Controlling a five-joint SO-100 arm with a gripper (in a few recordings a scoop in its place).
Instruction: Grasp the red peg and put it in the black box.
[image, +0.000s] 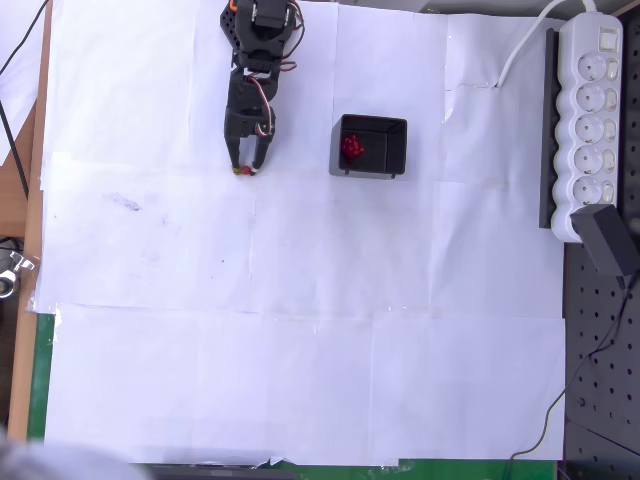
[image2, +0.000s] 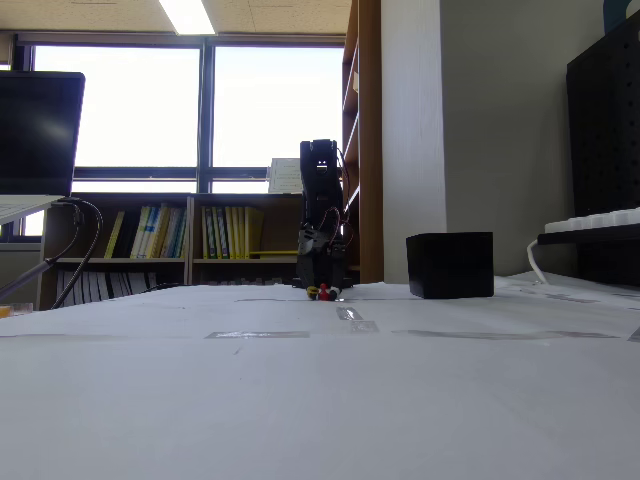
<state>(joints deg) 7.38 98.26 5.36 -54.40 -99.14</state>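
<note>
The grasp step is judged to be in hand: the gripper is lowered to the paper-covered table, its fingertips set closely around the red peg (a firm hold cannot be confirmed). Lifting and carriage to the black box, well apart rightward overhead, is called for next.

— Where's the red peg sitting?

— I see it overhead as a tiny dark-red dot on the white paper, well to the left of the black box and slightly lower in the picture. In the fixed view it's a small red speck low on the paper, left of the box.

— And the box itself?

— Small, square, open-topped, thick dark walls, standing upright. I make out a clump of red pieces inside it.
</note>
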